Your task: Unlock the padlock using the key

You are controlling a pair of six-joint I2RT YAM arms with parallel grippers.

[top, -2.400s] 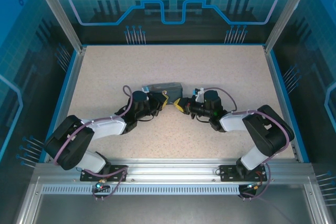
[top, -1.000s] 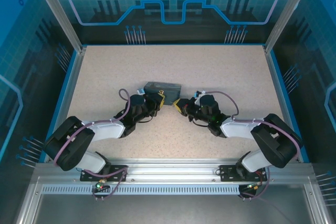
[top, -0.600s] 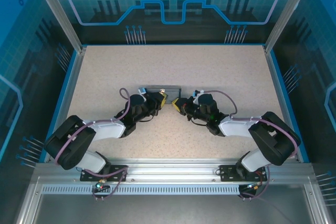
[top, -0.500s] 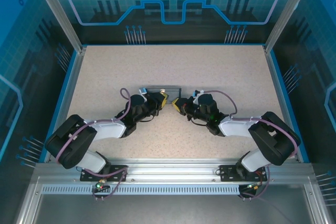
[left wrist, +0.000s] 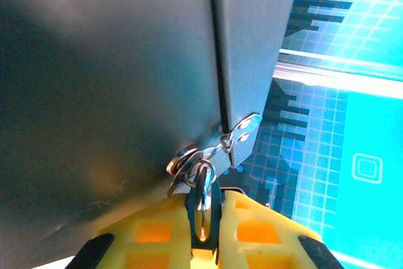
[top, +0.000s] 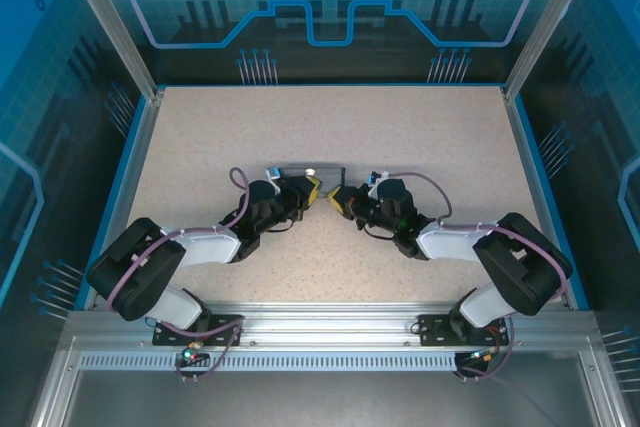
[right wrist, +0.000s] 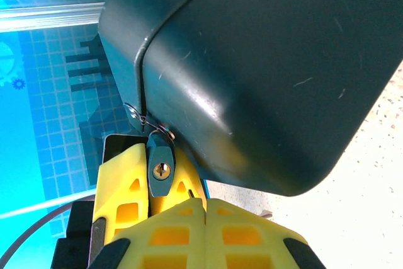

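Box (right wrist: 264, 61) now steeper on edge; left fingers (left wrist: 157, 237) tight on padlock (right wrist: 161, 171), right fingers (right wrist: 170, 244) together, bare table (top: 330, 122) around.

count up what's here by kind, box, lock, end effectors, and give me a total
box: 1
padlock: 1
end effectors: 2, the left end effector and the right end effector
total: 4
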